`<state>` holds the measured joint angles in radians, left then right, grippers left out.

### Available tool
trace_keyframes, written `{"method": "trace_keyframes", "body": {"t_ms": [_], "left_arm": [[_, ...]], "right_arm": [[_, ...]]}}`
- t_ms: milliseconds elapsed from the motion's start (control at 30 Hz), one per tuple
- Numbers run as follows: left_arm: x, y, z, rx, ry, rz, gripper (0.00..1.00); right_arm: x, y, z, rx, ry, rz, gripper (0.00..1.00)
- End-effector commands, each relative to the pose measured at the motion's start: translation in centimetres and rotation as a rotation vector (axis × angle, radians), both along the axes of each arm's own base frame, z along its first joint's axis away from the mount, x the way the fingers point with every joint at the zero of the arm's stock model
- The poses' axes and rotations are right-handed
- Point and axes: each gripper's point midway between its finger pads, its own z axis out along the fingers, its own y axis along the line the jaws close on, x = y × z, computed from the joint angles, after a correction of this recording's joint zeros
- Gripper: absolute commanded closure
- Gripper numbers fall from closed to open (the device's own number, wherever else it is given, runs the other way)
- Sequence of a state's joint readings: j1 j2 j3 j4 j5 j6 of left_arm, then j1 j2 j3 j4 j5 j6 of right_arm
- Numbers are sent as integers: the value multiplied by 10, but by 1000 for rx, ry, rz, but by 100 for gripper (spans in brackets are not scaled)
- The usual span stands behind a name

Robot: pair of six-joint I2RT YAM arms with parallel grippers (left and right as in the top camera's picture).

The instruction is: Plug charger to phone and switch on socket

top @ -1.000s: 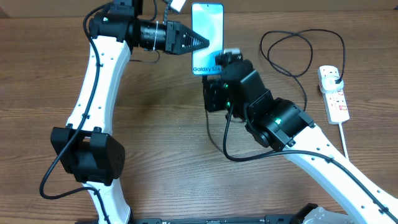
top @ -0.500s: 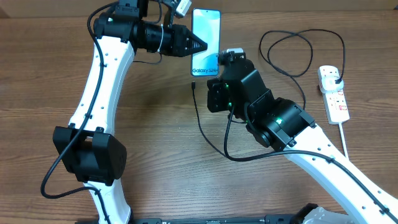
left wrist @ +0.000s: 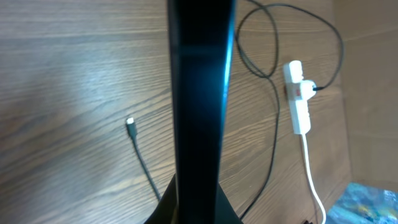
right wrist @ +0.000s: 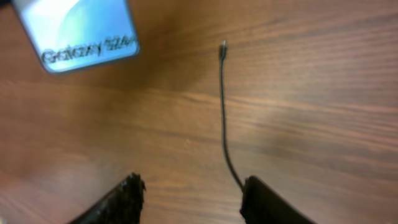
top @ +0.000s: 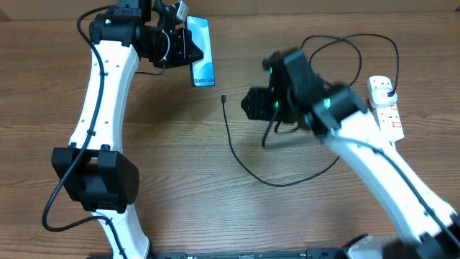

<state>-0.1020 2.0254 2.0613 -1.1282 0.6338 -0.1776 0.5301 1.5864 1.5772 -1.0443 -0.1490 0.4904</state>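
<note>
The phone (top: 202,50) is held up off the table at the back left, with my left gripper (top: 183,47) shut on it. In the left wrist view the phone (left wrist: 199,93) shows edge-on between the jaws of that gripper (left wrist: 199,186). The charger's connector tip (top: 224,97) lies loose on the wood, below and to the right of the phone. Its black cable (top: 244,162) curves round to the plug in the socket (top: 387,111) at the right edge. My right gripper (top: 249,104) hovers open just right of the tip, and nothing sits between the jaws of this gripper (right wrist: 193,186).
The cable loops (top: 345,61) across the back right of the table. A thick white cord (left wrist: 309,168) runs from the socket toward the front. A blue crinkled package (left wrist: 367,202) lies at the near right corner in the left wrist view.
The right gripper has opened and let the charger tip drop to the table, then pulled back right. The left arm has carried the phone leftward, away from the right gripper.
</note>
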Motion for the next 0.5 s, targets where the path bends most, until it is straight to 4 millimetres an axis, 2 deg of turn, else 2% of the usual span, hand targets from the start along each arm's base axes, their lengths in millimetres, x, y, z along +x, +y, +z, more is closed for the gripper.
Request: {"method": "trace_keyframes", "body": {"t_ms": [0,200,267,333,467], "left_arm": [[4,6,1,36,-8,35,96],[8,23,-2,37,34,124,96],[8,30,-3,40,46,138,96],[7,38,-5,50,61,156,96],[6,58,-9,62,87,200,96]], "right_arm": [[16,10,14,17,43,48,41],[35,12,-32,-105,242,71,18],[44,19,-45,-97,250,76,0],[54,27,-52,-78,233,80,0],[76,39,-51,-15,190,9,0]]}}
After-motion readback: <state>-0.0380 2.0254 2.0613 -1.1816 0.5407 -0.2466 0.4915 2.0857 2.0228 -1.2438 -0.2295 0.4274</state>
